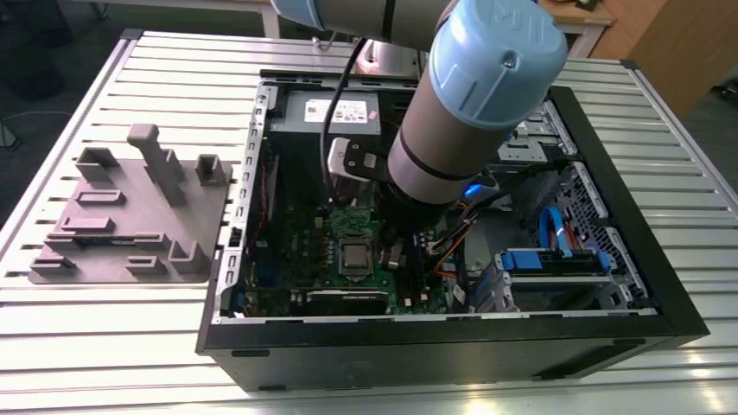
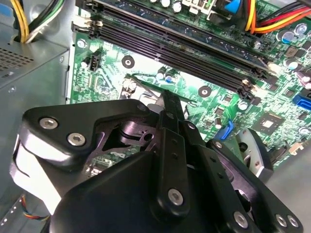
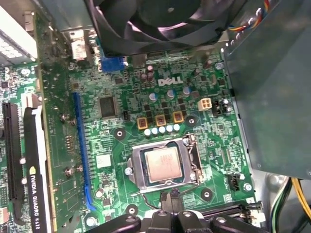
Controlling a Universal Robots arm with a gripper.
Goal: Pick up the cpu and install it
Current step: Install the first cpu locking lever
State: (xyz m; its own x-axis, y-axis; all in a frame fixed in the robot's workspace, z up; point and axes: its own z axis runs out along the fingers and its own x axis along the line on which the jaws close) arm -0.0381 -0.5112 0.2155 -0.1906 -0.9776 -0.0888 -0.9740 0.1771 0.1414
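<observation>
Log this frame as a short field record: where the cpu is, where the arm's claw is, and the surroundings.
cpu: silver square chip lying inside the metal-framed socket on the green motherboard; seen too in the exterior view
claw: black claw low over the board beside the memory slots, holding nothing visible
arm: reaches down into the open computer case
beside case: grey fixture plate at the exterior view's left

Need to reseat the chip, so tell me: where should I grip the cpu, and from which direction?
Judging by its pose, come straight down from above: the cpu lies flat inside the socket frame, so only its thin outer edges are grippable. The frame crowds them closely.
</observation>
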